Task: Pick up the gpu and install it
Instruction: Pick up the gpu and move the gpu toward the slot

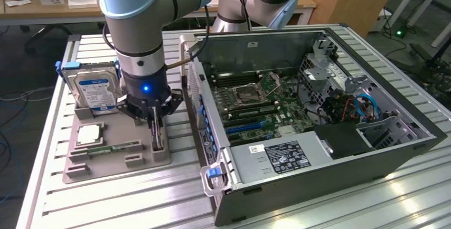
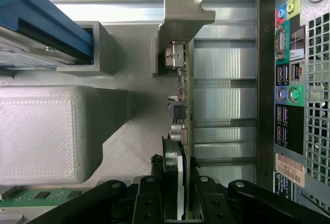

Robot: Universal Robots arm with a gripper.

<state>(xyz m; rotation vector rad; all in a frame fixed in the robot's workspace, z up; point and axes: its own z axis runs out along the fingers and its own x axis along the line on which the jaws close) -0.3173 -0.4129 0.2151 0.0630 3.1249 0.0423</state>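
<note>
the jaws close narrowly on the thin green circuit-board gpu with silver end bracket, standing on edge in the grey plastic holder beside the open black computer case.

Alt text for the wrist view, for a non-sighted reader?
The gripper clamps the gpu, seen edge-on and standing in its grey holder, silver bracket at the far end. The rear ports of the computer case are beside it.
</note>
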